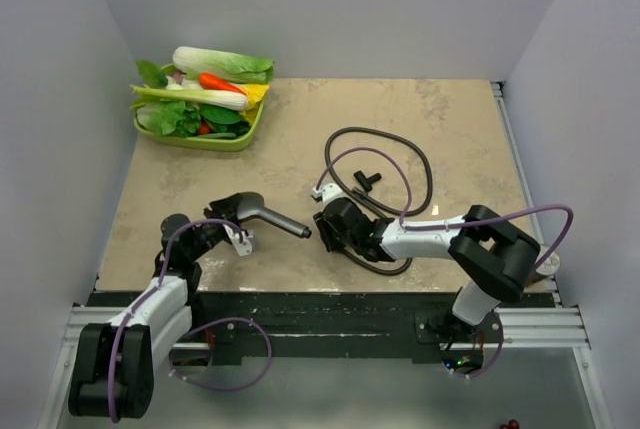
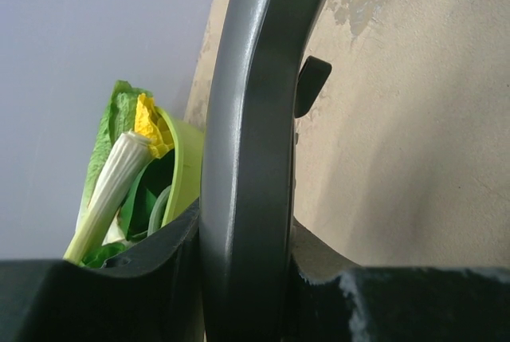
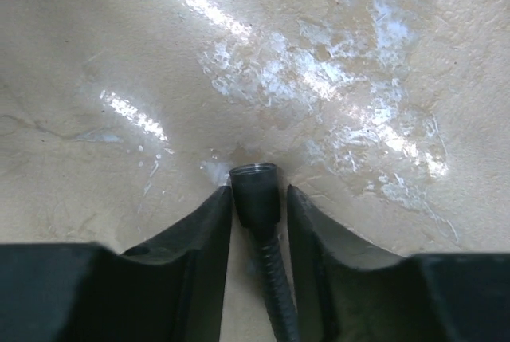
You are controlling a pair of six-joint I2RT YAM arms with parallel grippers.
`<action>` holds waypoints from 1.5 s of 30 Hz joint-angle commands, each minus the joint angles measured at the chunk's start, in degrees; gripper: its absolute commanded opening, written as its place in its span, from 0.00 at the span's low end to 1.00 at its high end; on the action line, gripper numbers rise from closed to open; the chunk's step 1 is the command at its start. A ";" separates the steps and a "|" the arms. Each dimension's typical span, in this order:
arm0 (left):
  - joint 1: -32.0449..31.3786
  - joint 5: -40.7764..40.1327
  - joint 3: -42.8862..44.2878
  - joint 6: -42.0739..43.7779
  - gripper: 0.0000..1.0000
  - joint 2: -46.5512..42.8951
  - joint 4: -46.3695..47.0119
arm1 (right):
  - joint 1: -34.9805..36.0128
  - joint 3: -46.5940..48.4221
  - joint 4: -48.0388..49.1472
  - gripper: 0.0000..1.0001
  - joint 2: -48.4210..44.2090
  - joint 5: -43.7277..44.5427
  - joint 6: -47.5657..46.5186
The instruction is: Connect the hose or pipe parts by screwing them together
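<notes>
My left gripper (image 1: 232, 229) is shut on the dark grey shower head (image 1: 248, 206) at the near left, held off the table with its handle (image 1: 290, 224) pointing right. In the left wrist view the shower head (image 2: 243, 119) fills the gap between the jaws of the left gripper (image 2: 243, 258). The thin dark hose (image 1: 425, 164) loops over the table's middle right. Its end nut (image 3: 253, 186) lies between the fingers of my right gripper (image 3: 258, 190), low over the table. The left finger touches the nut and a thin gap shows on the right. The right gripper (image 1: 325, 230) sits just right of the handle's tip.
A green basket (image 1: 245, 136) full of vegetables stands at the back left, also seen as the basket (image 2: 182, 167) in the left wrist view. A small black T-shaped part (image 1: 367, 181) lies inside the hose loop. Purple cables run along both arms. Walls close three sides.
</notes>
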 commanded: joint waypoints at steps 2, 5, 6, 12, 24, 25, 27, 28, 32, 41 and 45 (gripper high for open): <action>0.33 2.92 2.26 0.65 0.00 1.61 4.40 | -0.11 -4.04 5.18 0.23 -1.03 -1.57 -0.02; 0.33 3.19 3.40 0.91 0.00 2.84 3.88 | -0.11 -6.59 6.50 0.05 -3.75 -3.14 0.77; 0.33 3.19 3.67 1.17 0.00 3.28 3.61 | -0.11 -7.99 6.59 0.02 -5.06 -4.02 1.56; 0.33 2.22 3.41 7.40 0.00 5.13 1.50 | -0.02 -12.39 0.62 0.00 -22.98 -7.90 4.38; 0.33 3.19 4.20 14.26 0.00 2.24 -2.81 | 2.00 -5.99 -14.14 0.00 -32.85 -16.34 0.69; 0.33 3.10 4.11 14.53 0.00 1.71 -3.16 | 2.43 -5.72 -15.02 0.00 -33.02 -16.16 0.42; 0.33 3.19 3.85 14.88 0.00 1.09 -3.51 | 2.96 -5.45 -15.47 0.00 -33.46 -16.34 -0.02; 0.33 3.27 3.50 15.49 0.00 0.83 -3.86 | 3.14 -5.45 -15.38 0.00 -33.46 -16.60 0.07; 0.33 4.50 1.48 17.52 0.00 -0.49 -3.07 | 4.19 -3.96 -16.09 0.00 -31.97 -15.81 -0.90; 0.33 4.51 0.42 16.11 0.00 -1.37 -1.84 | 5.95 1.39 -14.86 0.00 -22.83 -15.81 -3.80; 0.33 4.24 -0.02 15.94 0.00 -1.02 -1.14 | 6.57 3.16 -14.77 0.00 -20.72 -15.46 -4.59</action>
